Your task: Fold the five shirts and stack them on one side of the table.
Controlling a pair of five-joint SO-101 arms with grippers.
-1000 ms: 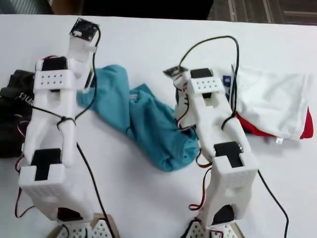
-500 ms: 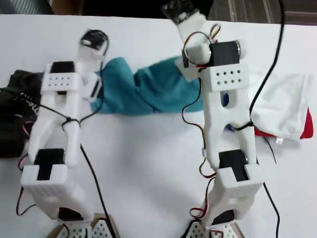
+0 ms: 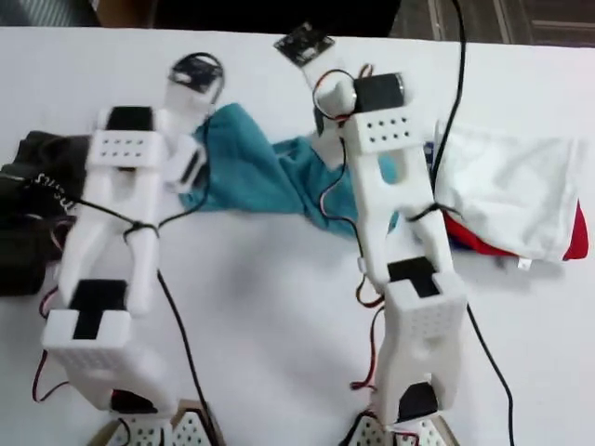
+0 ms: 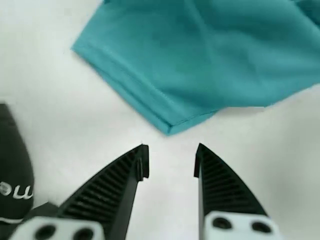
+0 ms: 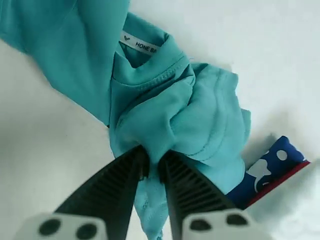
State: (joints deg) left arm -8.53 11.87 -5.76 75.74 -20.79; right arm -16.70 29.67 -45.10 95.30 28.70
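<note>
A white desk [image 3: 279, 279] carries the whole scene, with dark floor beyond its far edge. The teal shirt [image 3: 251, 172] lies crumpled across the middle of the desk, between the two arms. The right end effector [image 5: 152, 157] is clamped on a bunched fold of this shirt, close to its collar, where the neck label [image 5: 142, 45] shows. The left end effector [image 4: 171, 150] hangs just above the bare desk with its fingers apart, holding nothing. A hemmed corner of the teal shirt lies just in front of its fingertips.

A black shirt [image 3: 28, 214] lies bunched at the desk's left edge, beside the left arm [image 3: 112, 223]. On the right side, a white shirt [image 3: 511, 190] rests on top of a red shirt [image 3: 576, 232]. A blue spotted cloth [image 5: 272, 167] peeks out beside the teal bundle.
</note>
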